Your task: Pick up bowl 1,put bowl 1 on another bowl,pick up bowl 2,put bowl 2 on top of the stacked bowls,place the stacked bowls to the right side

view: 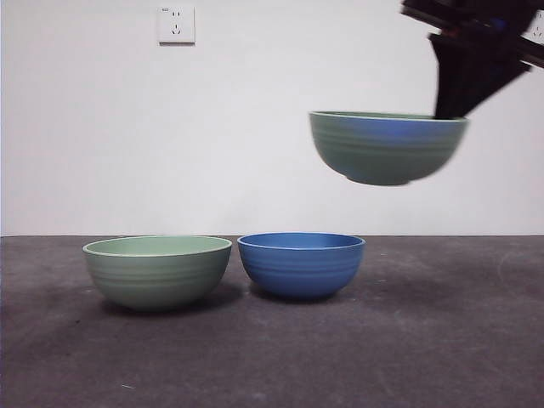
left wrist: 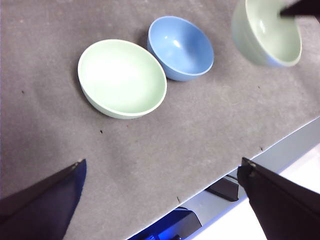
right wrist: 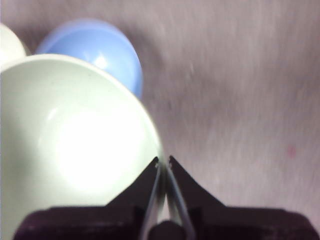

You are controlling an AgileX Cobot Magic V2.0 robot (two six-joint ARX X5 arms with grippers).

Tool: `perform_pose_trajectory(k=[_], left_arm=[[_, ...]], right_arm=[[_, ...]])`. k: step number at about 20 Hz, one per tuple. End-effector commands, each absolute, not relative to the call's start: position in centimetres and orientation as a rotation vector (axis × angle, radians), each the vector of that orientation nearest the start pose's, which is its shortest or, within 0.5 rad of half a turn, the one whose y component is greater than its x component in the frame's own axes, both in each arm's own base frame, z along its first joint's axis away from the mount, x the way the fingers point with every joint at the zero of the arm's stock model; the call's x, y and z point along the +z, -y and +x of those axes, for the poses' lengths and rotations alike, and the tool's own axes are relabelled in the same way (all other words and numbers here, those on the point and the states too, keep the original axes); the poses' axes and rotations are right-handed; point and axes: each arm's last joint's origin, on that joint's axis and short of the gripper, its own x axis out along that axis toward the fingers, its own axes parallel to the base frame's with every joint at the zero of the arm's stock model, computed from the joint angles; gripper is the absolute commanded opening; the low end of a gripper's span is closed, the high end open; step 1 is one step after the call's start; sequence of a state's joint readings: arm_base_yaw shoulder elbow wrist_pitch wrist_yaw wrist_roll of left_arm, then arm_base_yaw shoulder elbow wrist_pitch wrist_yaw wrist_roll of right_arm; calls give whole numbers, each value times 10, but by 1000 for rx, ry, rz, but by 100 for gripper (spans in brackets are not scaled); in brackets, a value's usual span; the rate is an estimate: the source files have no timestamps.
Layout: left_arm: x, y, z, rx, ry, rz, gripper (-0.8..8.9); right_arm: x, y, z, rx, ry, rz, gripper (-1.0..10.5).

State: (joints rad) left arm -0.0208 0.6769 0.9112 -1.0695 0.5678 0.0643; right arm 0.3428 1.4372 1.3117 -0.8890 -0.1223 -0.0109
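The right gripper [right wrist: 163,162] is holding a pale green round bowl with faint ridges [view: 387,146] in the air, high over the right part of the dark grey desk [view: 425,340]. Its two black fingers [right wrist: 150,177] are pinching the rim of this lifted bowl, one finger inside and one outside, and the rim is sitting thin between them. In the front view the gripper is coming in from the top right corner, dark and big, and it is meeting the bowl at the right edge of the rim. The lifted bowl is looking a little blurred, and its right side is showing a blue tint there.

Under it and to the left, a blue round bowl with faint horizontal ridges [view: 302,263] is standing upright on the desk. Just beside this one, on its left, a second pale green ridged bowl [view: 157,270] is standing too; the two rims are very near, but it is not possible to tell whether they are touching. Both bowls on the desk are empty.

The left gripper [left wrist: 160,200] is waiting over the near edge of the desk, well apart from all bowls. Its fingers [left wrist: 45,200] are spread wide and are holding nothing. A white wall socket [view: 176,25] is showing on the pale wall behind.
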Motion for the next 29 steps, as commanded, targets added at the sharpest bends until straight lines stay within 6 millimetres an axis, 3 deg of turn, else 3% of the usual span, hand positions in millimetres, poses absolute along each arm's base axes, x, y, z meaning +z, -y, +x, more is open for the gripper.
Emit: perform_pose_trajectory(k=[1,5,10,15,19,22,24,29], left_arm=[[315,18,103,-586,-798,-160,610],[315,18,104,-587,-802,-161,610],[315,18,104,-587,-806,-163,606],[314,18,103,-589,-810,-163,606],[315,18,104,-589,-804,-161,606],[314,18,106,-588,-809,-162,606],[313,18,110,-588,-818,-164,606],[308,19,135,-570,-834,-160,606]], right_arm=[[312,-113,284,440,-1020,-127,-13],[301,-141,322,453,-1056,-161,-13],[262,-174,363,472,-1139,-198,-13],[229,-186,372,440,-1210,-258,-12],[230,-191,370,460,-1206,-258,20],[229,-192,368,461,-1220,-264,229],[231,-196,366,470,-1211,-269,257],[265,-191,354,479,-1133,-258,257]])
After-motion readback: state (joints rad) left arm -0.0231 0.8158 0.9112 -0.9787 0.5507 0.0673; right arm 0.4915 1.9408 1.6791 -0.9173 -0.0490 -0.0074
